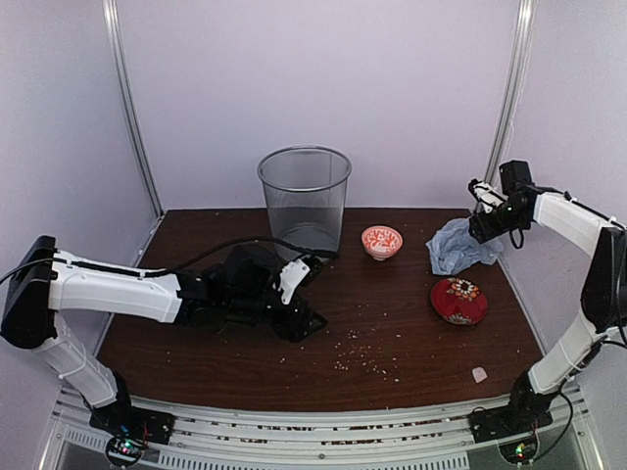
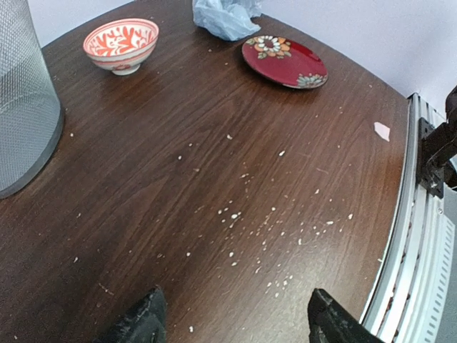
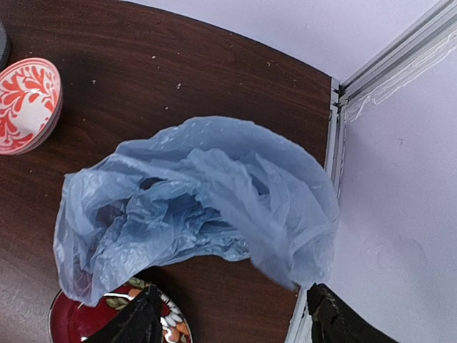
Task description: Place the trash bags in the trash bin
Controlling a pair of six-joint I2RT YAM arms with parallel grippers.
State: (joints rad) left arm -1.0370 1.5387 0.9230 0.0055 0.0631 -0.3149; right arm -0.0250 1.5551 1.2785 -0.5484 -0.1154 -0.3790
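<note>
Walls: you face plain pale lilac panels (image 1: 392, 88) at the back and both sides.
Posts: two slim silver metal uprights (image 1: 132, 108) stand at your back corners.
Table: a dark brown wood-grain tabletop (image 1: 411, 333) spans your workspace.
Near edge: a white slotted metal rail (image 1: 323, 426) runs along your side.
Surface: small pale crumbs (image 1: 367, 364) lie scattered front and middle.
Light: soft and even; the shadows you see are faint.

count | trash bag (image 3: 200, 207): 1, just ahead of right gripper (image 3: 232, 321) | trash bin (image 2: 25, 107): 1, ahead-left of left gripper (image 2: 235, 321) | bowl (image 2: 121, 44): 1 — red-and-white | red dish (image 2: 284, 61): 1 | pink scrap (image 2: 382, 130): 1 | arms: 2 | crumbs (image 2: 232, 214): scattered — too many to count
</note>
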